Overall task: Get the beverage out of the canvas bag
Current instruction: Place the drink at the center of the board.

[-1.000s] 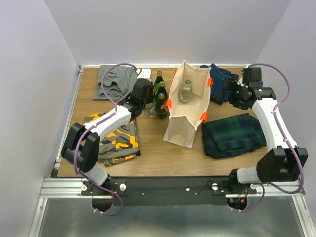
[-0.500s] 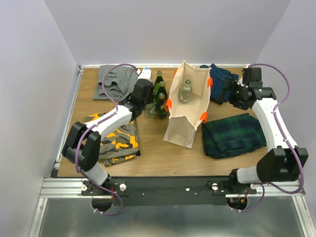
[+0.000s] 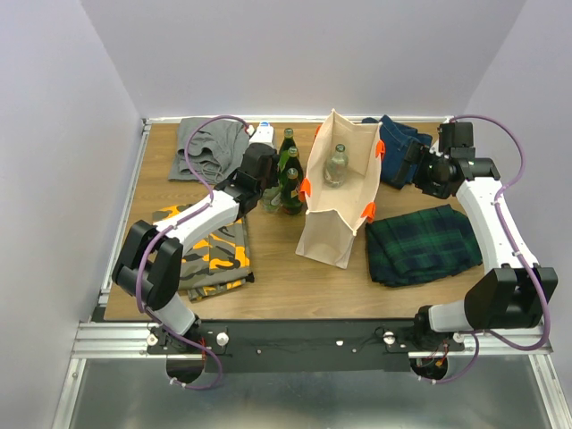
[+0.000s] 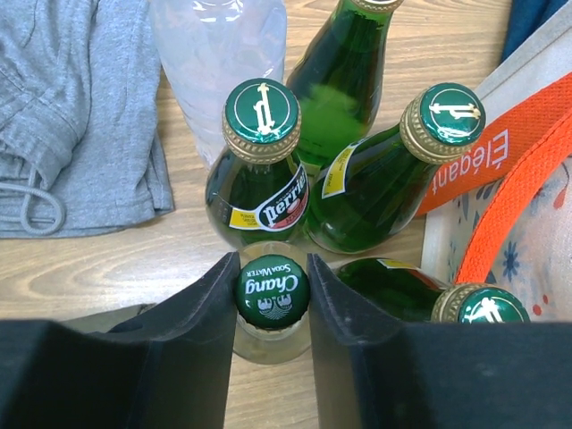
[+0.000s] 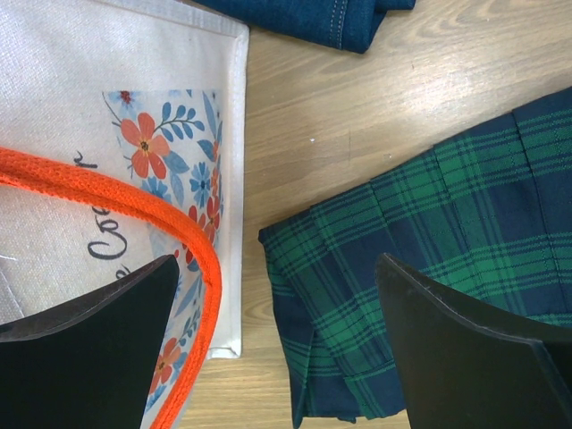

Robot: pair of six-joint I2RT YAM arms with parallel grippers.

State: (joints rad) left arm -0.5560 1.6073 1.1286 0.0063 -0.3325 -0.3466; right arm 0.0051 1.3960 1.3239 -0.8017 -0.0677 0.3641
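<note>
The canvas bag (image 3: 332, 223) stands upright mid-table with its orange handles (image 5: 107, 201) hanging loose. Inside it stands one beverage, a clear bottle (image 3: 336, 165). My left gripper (image 3: 271, 193) is just left of the bag, down among the bottles on the table. It is opening around the green "Chang" cap of a clear glass bottle (image 4: 273, 290), which stands on the wood with a finger on either side of the cap. My right gripper (image 3: 413, 166) hovers open beside the bag's right side, spanning the bag's corner (image 5: 228, 268) and the plaid cloth.
Three green Perrier bottles (image 4: 261, 161) (image 4: 384, 170) (image 4: 344, 63) and a fourth (image 4: 420, 290) crowd round the Chang bottle, with a clear plastic bottle (image 4: 219, 54) behind. Folded clothes lie about: grey (image 3: 207, 147), camouflage (image 3: 214, 255), jeans (image 3: 402, 143), green plaid (image 3: 420, 243).
</note>
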